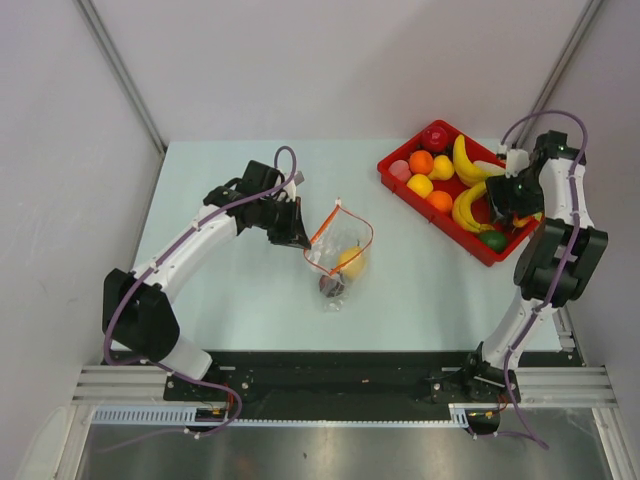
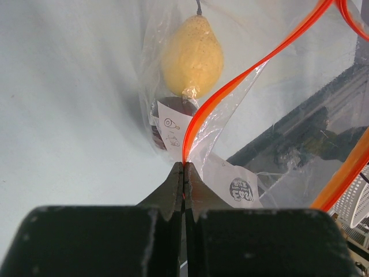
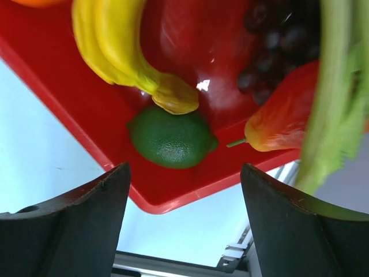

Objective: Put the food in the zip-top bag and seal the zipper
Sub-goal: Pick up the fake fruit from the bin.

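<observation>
The clear zip-top bag lies mid-table with its mouth held open. Its orange-red zipper curves up from my left gripper, which is shut on the zipper's end. Inside the bag sit a yellow pear and a dark purple fruit. My right gripper is open and empty above the near corner of the red tray. A green lime lies in that corner just ahead of its fingers. Orange, yellow and red fruits fill the tray's far end.
Yellow bananas lie in the tray, with one over the lime in the right wrist view. A red-orange pepper, dark grapes and a green stalk also lie there. The black base rail runs along the near edge.
</observation>
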Controlling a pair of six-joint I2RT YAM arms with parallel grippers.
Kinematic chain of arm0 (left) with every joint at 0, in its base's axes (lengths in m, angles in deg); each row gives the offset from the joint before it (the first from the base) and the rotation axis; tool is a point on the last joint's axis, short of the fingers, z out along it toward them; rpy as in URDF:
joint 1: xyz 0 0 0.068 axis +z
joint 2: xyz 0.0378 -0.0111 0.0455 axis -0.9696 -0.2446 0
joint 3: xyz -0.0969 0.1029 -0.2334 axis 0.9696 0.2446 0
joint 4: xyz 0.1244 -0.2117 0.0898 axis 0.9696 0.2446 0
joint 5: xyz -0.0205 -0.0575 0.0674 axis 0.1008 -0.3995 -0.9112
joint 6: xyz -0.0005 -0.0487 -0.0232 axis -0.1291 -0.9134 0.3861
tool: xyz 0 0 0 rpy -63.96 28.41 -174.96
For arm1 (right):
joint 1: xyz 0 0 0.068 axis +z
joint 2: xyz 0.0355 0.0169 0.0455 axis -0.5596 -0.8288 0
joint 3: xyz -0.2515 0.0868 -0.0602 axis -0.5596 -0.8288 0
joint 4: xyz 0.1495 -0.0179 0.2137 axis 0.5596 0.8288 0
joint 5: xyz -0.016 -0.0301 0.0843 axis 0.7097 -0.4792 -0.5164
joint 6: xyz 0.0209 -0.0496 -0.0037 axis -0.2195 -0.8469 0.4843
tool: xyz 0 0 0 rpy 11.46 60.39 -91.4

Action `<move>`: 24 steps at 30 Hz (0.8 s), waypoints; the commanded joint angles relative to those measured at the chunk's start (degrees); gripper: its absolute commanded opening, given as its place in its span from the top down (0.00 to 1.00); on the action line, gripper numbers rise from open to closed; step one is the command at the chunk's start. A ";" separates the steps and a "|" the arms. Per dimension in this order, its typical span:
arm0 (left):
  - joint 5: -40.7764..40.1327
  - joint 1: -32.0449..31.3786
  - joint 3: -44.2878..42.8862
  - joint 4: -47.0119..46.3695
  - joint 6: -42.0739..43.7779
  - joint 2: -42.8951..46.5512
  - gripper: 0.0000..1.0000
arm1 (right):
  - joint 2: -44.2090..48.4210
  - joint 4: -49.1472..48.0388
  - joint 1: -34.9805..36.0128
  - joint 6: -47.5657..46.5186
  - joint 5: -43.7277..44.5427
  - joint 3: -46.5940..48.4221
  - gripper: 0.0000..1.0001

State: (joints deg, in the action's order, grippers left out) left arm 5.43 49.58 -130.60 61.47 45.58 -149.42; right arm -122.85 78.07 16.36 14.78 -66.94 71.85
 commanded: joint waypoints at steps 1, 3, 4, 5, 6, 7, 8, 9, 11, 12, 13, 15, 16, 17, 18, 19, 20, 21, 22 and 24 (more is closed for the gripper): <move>1.25 -0.46 -2.04 -1.34 1.06 0.03 1.00 | -0.90 0.84 0.44 0.17 0.04 -2.45 0.18; 1.07 -0.46 -2.04 -1.25 1.15 -0.05 1.00 | -1.25 0.22 0.71 0.52 0.74 -3.24 0.17; 1.16 -0.37 -2.04 -1.25 1.23 0.03 1.00 | -1.34 -0.57 0.88 0.61 1.35 -4.38 0.17; 0.98 -0.37 -2.04 -1.34 1.23 0.03 1.00 | -1.69 -1.10 1.06 0.52 1.79 -5.00 0.17; 1.07 -0.37 -2.04 -1.42 1.15 0.12 1.00 | -1.86 -1.71 1.15 0.69 2.32 -5.79 0.17; 1.07 -0.46 -2.04 -1.42 1.15 0.03 1.00 | -2.04 -3.11 1.23 0.70 3.02 -7.19 0.16; 1.16 -0.37 -2.12 -1.34 0.97 0.12 1.00 | -2.39 -3.91 1.32 0.70 3.46 -8.07 0.16; 1.25 -0.46 -2.04 -1.42 0.97 0.03 1.00 | -2.65 -4.53 1.50 0.35 3.90 -8.60 0.16; 1.33 -0.46 -2.04 -1.51 0.88 0.12 0.99 | -3.53 -5.85 1.76 -0.01 5.40 -9.92 0.16; 1.25 -0.37 -2.04 -1.51 0.97 0.03 1.00 | -3.62 -6.37 1.85 -0.62 5.66 -10.36 0.16; 1.25 -0.46 -2.04 -1.43 1.14 0.03 1.00 | -3.88 -6.64 1.85 -0.80 5.75 -10.89 0.16; 1.16 -0.46 -2.04 -1.34 1.15 -0.05 1.00 | -4.15 -6.64 1.94 -1.67 5.75 -11.86 0.12; 1.16 -0.37 -1.86 -1.42 1.15 0.03 1.00 | -4.24 -6.64 2.03 -1.94 5.66 -12.38 0.10; 1.25 -0.46 -1.77 -1.60 1.06 -0.05 1.00 | -4.50 -6.64 2.11 -2.12 5.66 -12.65 0.01; 1.33 -0.46 -1.69 -1.69 0.88 -0.14 1.00 | -4.76 -6.64 2.38 -2.38 6.45 -12.91 0.00; 1.42 -0.37 -1.77 -1.86 0.88 -0.23 1.00 | -4.94 -6.90 2.55 -2.29 6.80 -13.00 0.00; 1.42 -0.46 -1.95 -1.69 0.88 -0.32 1.00 | -5.20 -7.25 2.55 -2.38 7.07 -13.35 0.00; 1.42 -0.37 -1.95 -1.78 0.88 -0.41 1.00 | -5.64 -8.13 2.64 -2.29 7.59 -13.44 0.00; 1.51 -0.37 -2.12 -1.60 0.88 -0.58 1.00 | -5.82 -8.48 2.64 -2.29 7.77 -13.44 0.01; 1.42 -0.37 -2.21 -1.51 1.06 -0.58 1.00 | -6.52 -9.01 2.38 -2.21 8.04 -12.57 0.10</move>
State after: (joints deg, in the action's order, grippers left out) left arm 5.71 49.54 -130.60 61.10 45.56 -149.56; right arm -127.12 69.83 18.43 13.08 -60.51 59.41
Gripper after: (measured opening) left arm 0.005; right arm 0.959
